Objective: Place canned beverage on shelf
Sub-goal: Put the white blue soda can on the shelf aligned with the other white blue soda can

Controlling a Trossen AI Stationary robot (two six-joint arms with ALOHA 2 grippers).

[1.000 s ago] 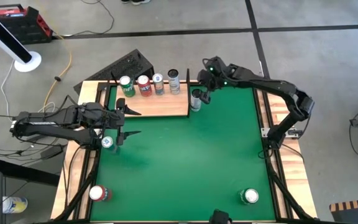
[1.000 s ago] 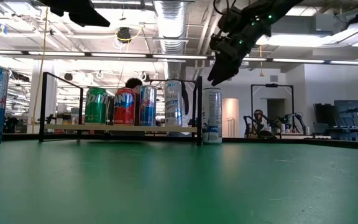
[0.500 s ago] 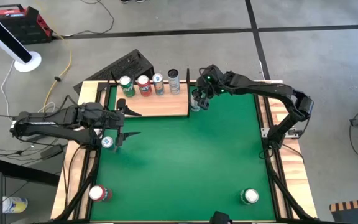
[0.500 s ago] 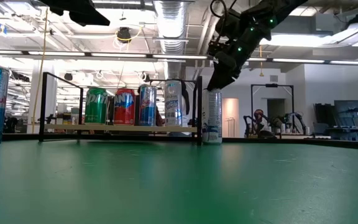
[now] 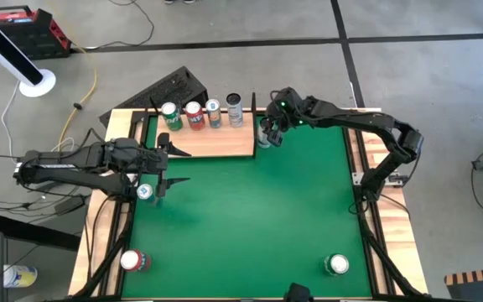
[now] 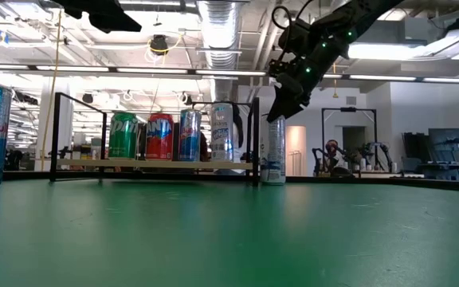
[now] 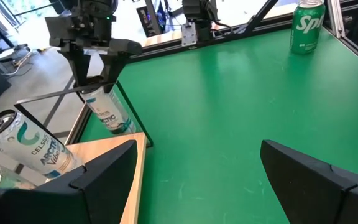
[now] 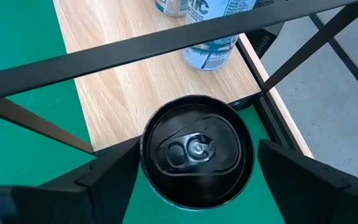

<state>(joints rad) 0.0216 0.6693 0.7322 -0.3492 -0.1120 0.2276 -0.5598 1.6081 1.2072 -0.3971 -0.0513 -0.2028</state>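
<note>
Four upright cans (image 5: 201,113) stand in a row along the far edge of the pale wooden shelf board with thin black posts (image 5: 220,143); the near part of the board is bare. A fifth, tall silver-and-blue beverage can with a dark top (image 6: 273,151) stands upright on the green table surface (image 5: 258,218), just beside the shelf's right end post and off the board. The right gripper (image 5: 269,134) hangs directly above this can with its fingers spread to either side of the can's top; in the right wrist view the dark lid (image 8: 196,151) sits between the two fingers (image 8: 114,171), and contact cannot be confirmed. A black rail of the shelf frame crosses that view between the can and the board. The left gripper (image 5: 168,163) waits wide open and empty near the table's left edge, above a blue can (image 5: 145,192). Most of the table is unoccupied; a red can (image 5: 131,261) and a green can (image 5: 337,265) stand at its near corners. Labels are partly readable.
</note>
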